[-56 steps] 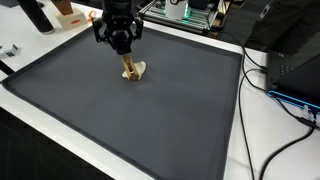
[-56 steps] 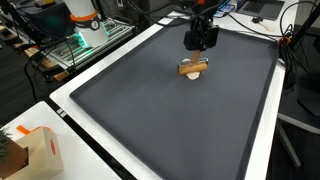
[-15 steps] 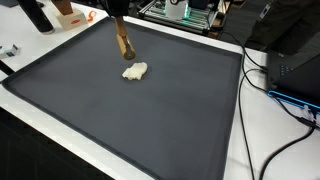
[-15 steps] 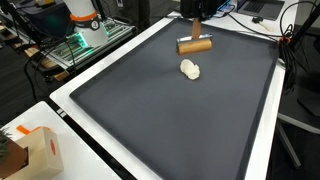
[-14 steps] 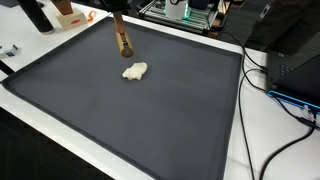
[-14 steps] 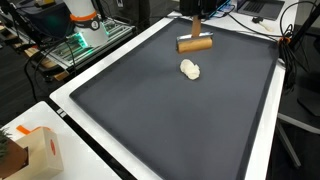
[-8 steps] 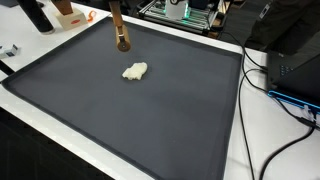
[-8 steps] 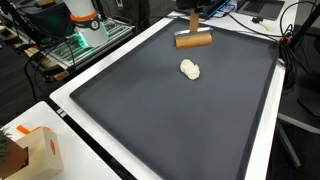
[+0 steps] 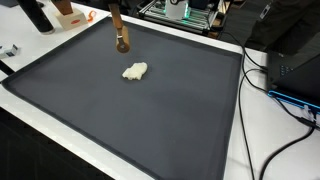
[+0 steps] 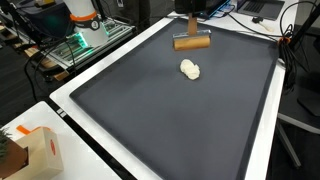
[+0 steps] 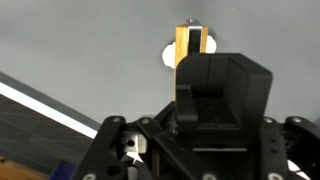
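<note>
**Tool and workpiece status: roller gripped above the mat**

The gripper (image 11: 192, 100) is closed firmly on the upright handle of a small wooden roller (image 10: 192, 42). In the wrist view the pale wood shows between the black fingers (image 11: 228, 85), with no gap on either side. In both exterior views the top edge of the picture cuts off the gripper body, so only the handle and the cross-set cylinder (image 9: 122, 44) show.

The roller hangs over the far part of the dark grey mat (image 10: 170, 115) and appears clear of its surface (the handle is vertical and the cylinder lies level at its lower end).

A dough lump (image 10: 190, 69) lies on the mat on the near side of the roller, apart from it and not touching. In an exterior view the lump (image 9: 134, 71) sits in the far left quarter of the mat (image 9: 160, 115). The wrist view shows it as a white patch (image 11: 168, 56) partly hidden behind the wood.

The mat lies on a white table (image 10: 262, 150).
</note>
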Tool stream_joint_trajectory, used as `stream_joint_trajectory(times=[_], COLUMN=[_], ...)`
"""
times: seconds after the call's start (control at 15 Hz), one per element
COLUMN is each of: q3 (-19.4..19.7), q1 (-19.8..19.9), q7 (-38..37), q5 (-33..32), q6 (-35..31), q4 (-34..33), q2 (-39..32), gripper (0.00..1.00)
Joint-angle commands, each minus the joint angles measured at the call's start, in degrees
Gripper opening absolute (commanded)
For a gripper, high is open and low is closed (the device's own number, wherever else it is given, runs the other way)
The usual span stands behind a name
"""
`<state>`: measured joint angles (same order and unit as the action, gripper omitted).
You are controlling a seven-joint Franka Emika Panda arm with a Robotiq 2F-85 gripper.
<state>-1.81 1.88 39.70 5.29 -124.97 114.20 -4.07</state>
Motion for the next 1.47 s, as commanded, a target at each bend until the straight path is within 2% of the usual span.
stream_joint_trajectory(times=[0.0,0.33,0.8,1.07,1.4], q3=[1.99,3.91,4.35,4.37,4.62], q1=[2.18,5.46,9.5,10.54,9.77], q7=[0.73,-0.6,-0.38,0.33,2.11], q5=[8.87,20.11,37.85,48.95,56.81], q6=[4.53,9.44,14.21,15.78,14.02], q4=[-1.79,-3.04,-3.93,-3.41,-2.36], q2=[-1.7,-4.91,-8.99,-11.23,-13.38], gripper=[0.19,0.19,0.19,0.19,0.19])
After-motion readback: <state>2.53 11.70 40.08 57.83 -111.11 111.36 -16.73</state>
